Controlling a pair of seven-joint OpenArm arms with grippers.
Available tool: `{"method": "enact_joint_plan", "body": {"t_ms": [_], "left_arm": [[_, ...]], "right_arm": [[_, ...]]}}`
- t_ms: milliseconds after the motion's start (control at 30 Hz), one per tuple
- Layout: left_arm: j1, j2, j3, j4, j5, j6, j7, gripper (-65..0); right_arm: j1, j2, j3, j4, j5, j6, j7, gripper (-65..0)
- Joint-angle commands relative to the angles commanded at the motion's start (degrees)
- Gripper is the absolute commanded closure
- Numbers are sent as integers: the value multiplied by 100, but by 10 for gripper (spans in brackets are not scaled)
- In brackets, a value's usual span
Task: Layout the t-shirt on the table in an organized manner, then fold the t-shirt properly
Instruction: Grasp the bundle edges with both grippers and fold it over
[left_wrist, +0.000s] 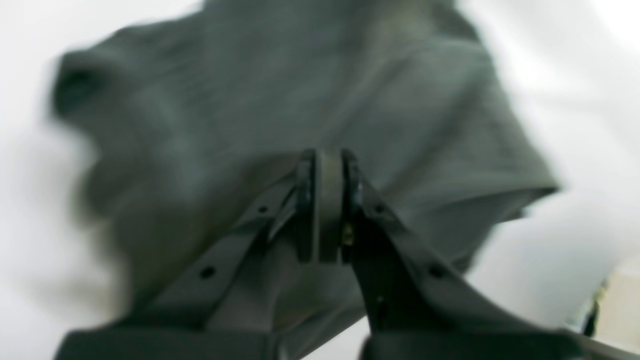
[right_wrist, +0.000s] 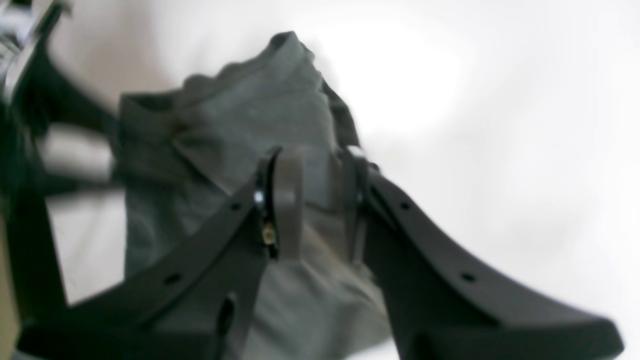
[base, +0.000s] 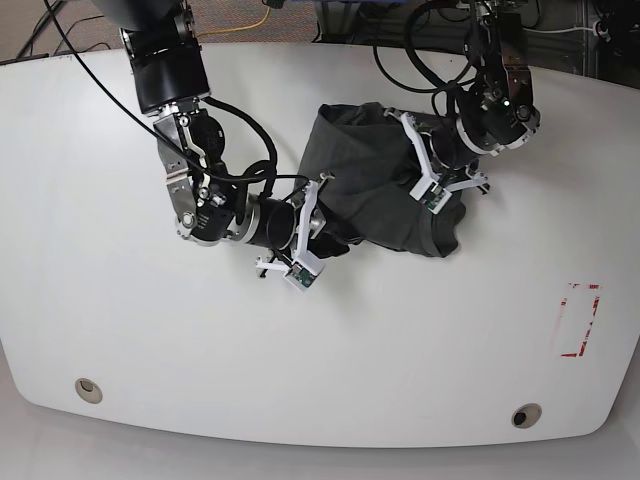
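The dark grey t-shirt (base: 368, 165) lies bunched and wrinkled on the middle of the white table (base: 300, 350). My left gripper (base: 418, 172) is at its right side. In the left wrist view the left gripper (left_wrist: 327, 156) has its pads pressed together, and folds of the t-shirt (left_wrist: 300, 90) run into the tips. My right gripper (base: 318, 207) is at the shirt's lower left edge. In the right wrist view the right gripper (right_wrist: 312, 160) stands a little apart, with the t-shirt (right_wrist: 250, 110) only showing beyond the empty gap. Both wrist views are blurred.
A red tape rectangle (base: 578, 320) marks the table at the right. Two grommet holes (base: 88, 389) (base: 526, 414) sit near the front edge. Black cables (base: 425, 55) hang behind the left arm at the back edge.
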Motion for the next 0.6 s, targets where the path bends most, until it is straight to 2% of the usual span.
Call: {"method": "enact_joint_plan", "body": {"t_ms": [133, 233, 300, 600], "left_arm": [[0, -62, -9, -167, 0, 0, 0, -4], [0, -308, -18, -281, -26, 0, 0, -4], [0, -501, -18, -396, -26, 0, 0, -4], [9, -1046, -18, -862, -35, 0, -9, -4]], "right_arm": [[53, 132, -281, -721, 0, 9, 686, -128], [105, 237, -484, -1152, 0, 26, 1116, -125], [105, 369, -571, -1495, 0, 132, 1424, -125], [114, 695, -554, -1952, 0, 136, 1714, -124]]}}
